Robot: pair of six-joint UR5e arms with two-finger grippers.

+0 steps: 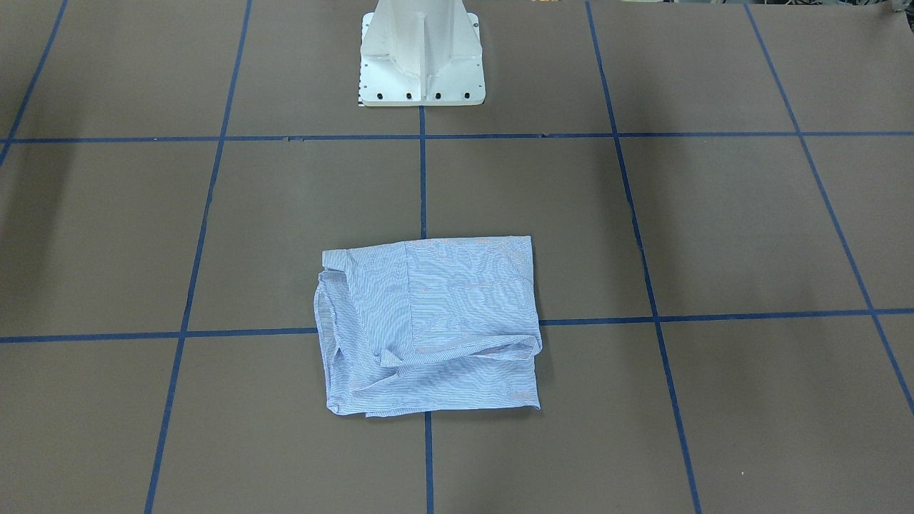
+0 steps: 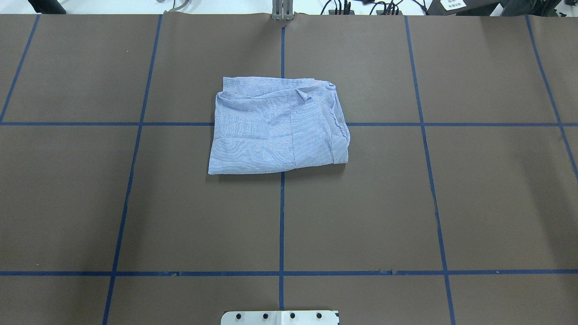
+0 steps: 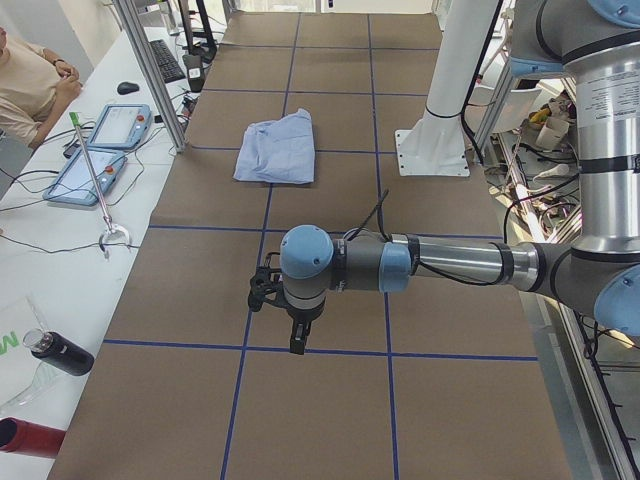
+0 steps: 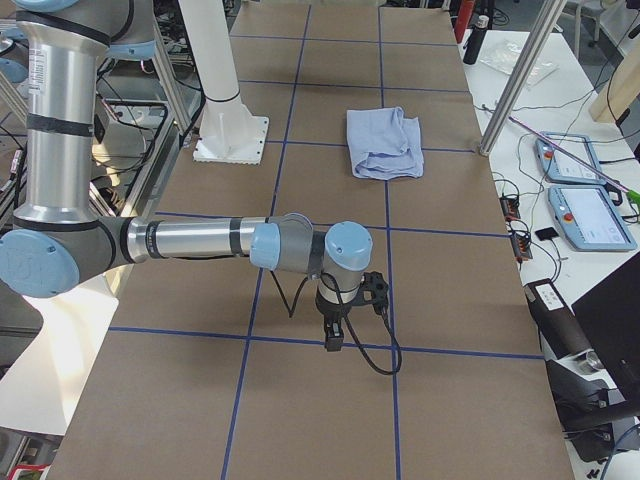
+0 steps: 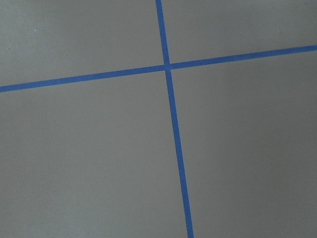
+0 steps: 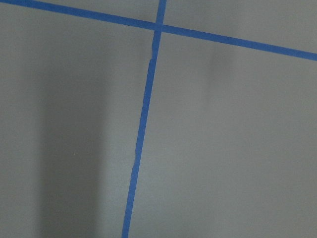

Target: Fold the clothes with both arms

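The clothes are one light blue, finely striped shirt (image 1: 428,328) lying folded into a rough rectangle in the middle of the brown table (image 2: 277,131), with nothing touching it. It also shows small in the side views (image 3: 277,150) (image 4: 385,143). My left gripper (image 3: 297,340) hangs over the table end far from the shirt, and whether it is open or shut I cannot tell. My right gripper (image 4: 333,335) hangs over the opposite table end, its state also unclear. Both wrist views show only brown table and blue tape lines.
The white pedestal base (image 1: 421,57) stands at the robot's side of the table. Blue tape lines (image 2: 282,216) grid the surface. A side bench holds two tablets (image 3: 110,130) and a black bottle (image 3: 60,352); a person (image 3: 25,80) sits beside it.
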